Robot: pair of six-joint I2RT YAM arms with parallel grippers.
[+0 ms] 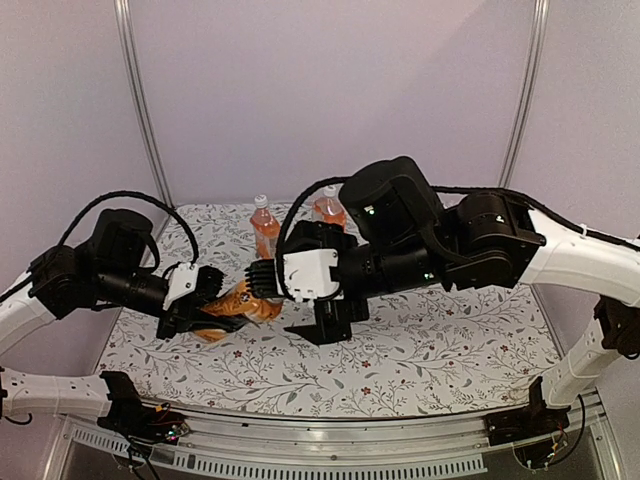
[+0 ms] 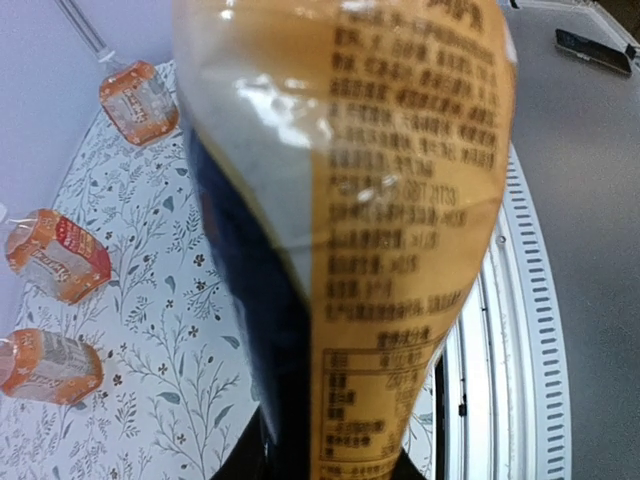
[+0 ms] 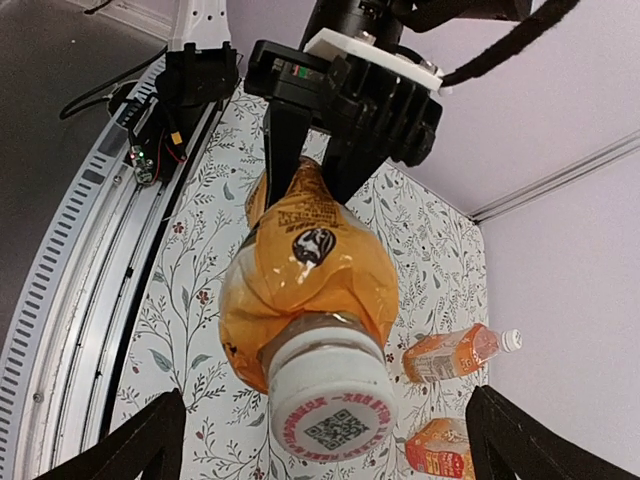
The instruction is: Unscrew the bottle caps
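My left gripper (image 1: pixel 212 305) clamps the bottle (image 3: pixel 310 250) at a tilt — its cap (image 3: pixel 327 375) points straight into my right gripper (image 3: pixel 328 402), fingers spread wide, holding nothing.

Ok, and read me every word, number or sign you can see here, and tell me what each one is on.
Nothing can be quoted with confidence.
Label of the held bottle: columns of dense small print and a table, too blurred to read.
Same label, right wrist view: a round black emblem, no legible letters.
Its white cap: a QR code ringed by red characters, too small to read.
The other bottles: labels blurred.
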